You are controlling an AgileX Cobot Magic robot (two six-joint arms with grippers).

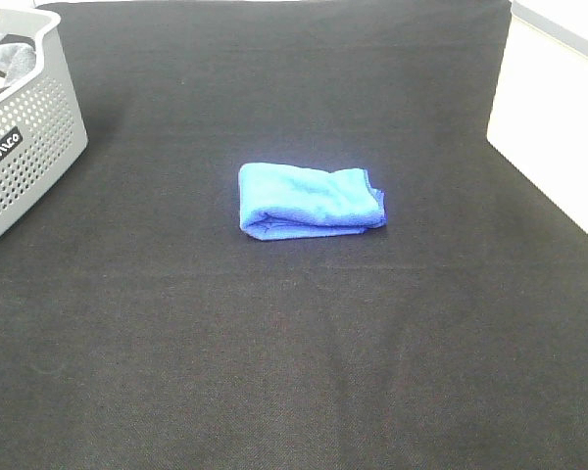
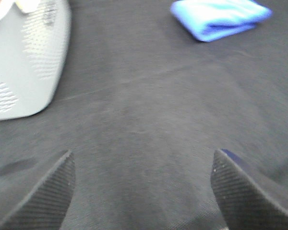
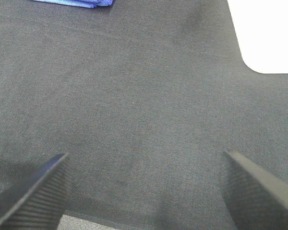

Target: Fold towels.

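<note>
A bright blue towel point(image 1: 310, 201) lies folded into a compact rectangle near the middle of the dark cloth-covered table point(image 1: 274, 352). It also shows in the left wrist view point(image 2: 220, 18), and just its edge shows in the right wrist view point(image 3: 77, 3). Neither arm shows in the exterior high view. My left gripper point(image 2: 143, 191) is open and empty, high over bare table well short of the towel. My right gripper point(image 3: 146, 191) is open and empty, also over bare table away from the towel.
A grey perforated basket point(image 1: 24, 147) stands at the far left corner with a light grey cloth point(image 1: 10, 59) inside; it also shows in the left wrist view point(image 2: 24, 62). The table's right edge meets a white surface point(image 1: 549, 127).
</note>
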